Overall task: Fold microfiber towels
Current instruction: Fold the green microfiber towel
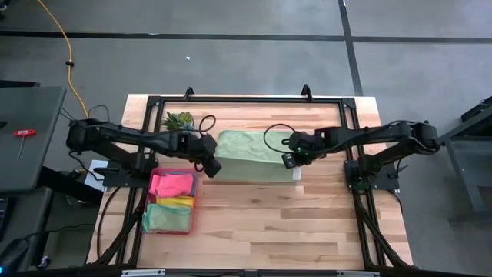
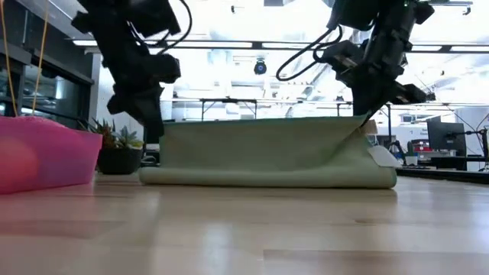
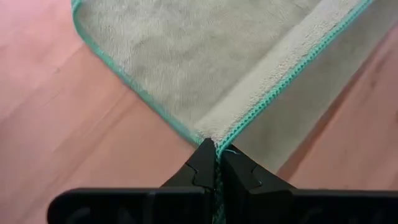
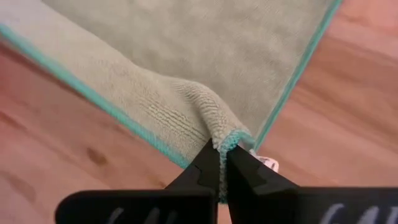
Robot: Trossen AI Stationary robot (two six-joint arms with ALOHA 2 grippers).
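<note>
A pale green microfiber towel (image 1: 254,152) with teal edging lies mid-table, one edge raised. In the low view it rises like a sheet (image 2: 260,145) from a fold (image 2: 267,178) that rests on the table. My left gripper (image 1: 211,165) is shut on its left raised corner. My right gripper (image 1: 292,160) is shut on its right raised corner. Pink, yellow and pale green towels (image 1: 171,201) lie in the pink tray. No teal towel is in view. My left gripper pinches the towel's left raised corner (image 3: 214,148) between its two fingers, where two teal edges meet. The corner is lifted clear; the cloth runs down to the table. My right gripper pinches the right raised corner (image 4: 227,140) between its two fingers, the cloth bunched there. The corner is lifted clear, and a white tag (image 4: 267,163) hangs beside it.
The translucent pink tray (image 1: 147,208) stands at the near left and shows in the low view (image 2: 46,156). A small spiky green plant (image 1: 178,120) stands at the far left. Bare wood (image 1: 292,223) lies toward the table's near edge.
</note>
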